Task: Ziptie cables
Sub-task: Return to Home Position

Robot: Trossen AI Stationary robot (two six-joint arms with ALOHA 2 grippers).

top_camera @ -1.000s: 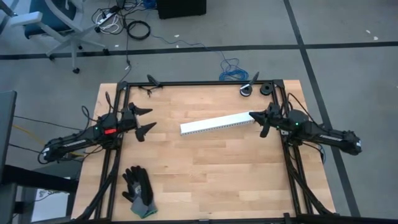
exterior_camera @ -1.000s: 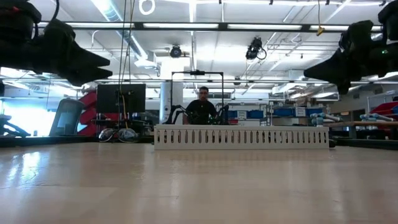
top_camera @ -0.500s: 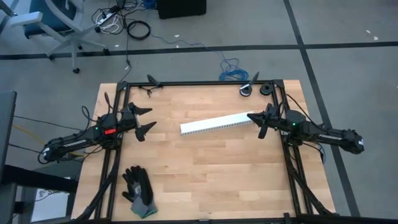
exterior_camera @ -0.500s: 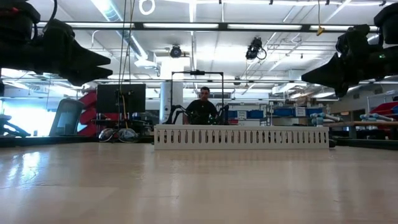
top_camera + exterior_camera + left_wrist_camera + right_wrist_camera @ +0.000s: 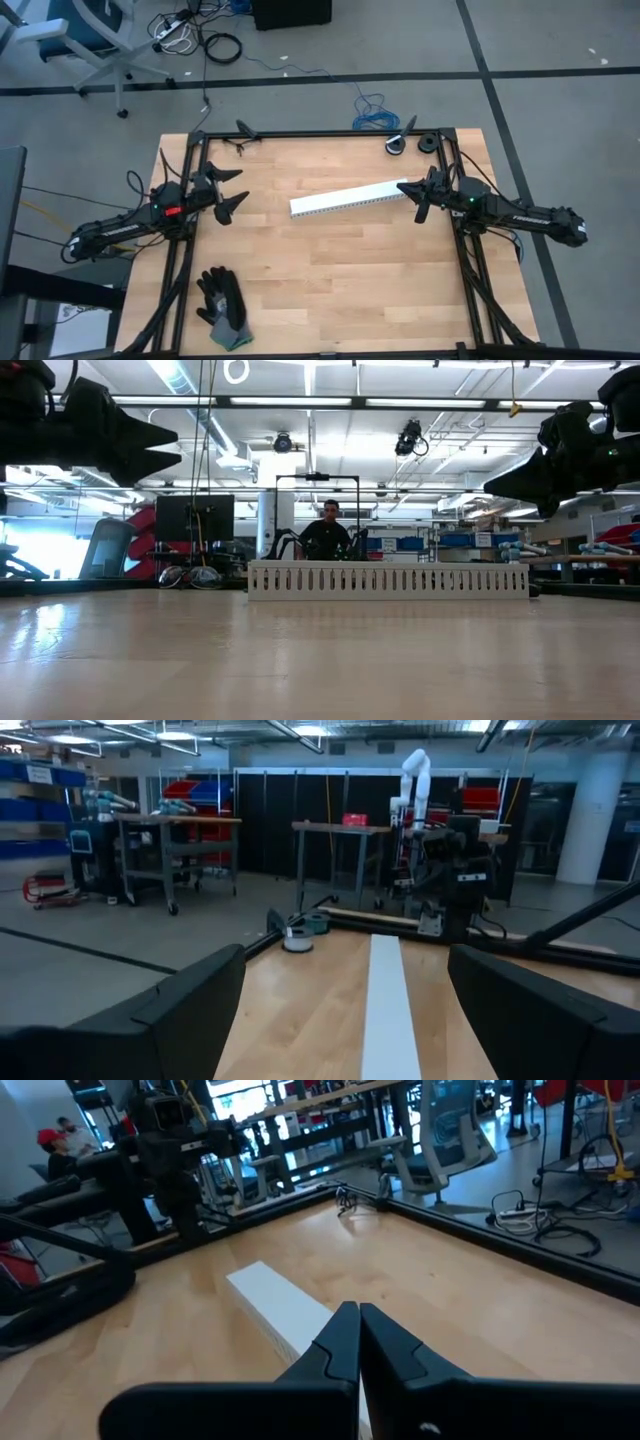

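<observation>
Now both grippers hang above the table (image 5: pixel 330 290), well apart from each other. The left gripper (image 5: pixel 243 187) is near the left edge, its two fingers spread wide with nothing between them. The right gripper (image 5: pixel 352 1325) is just over the right end of the one white duct (image 5: pixel 350 198), its two fingers pressed together and holding nothing. The duct lies slanted in the middle, cover on. Cables can be seen on the floor past the far edge of the table. One bundle of dark gloves (image 5: pixel 222 305) lies at the near left corner.
</observation>
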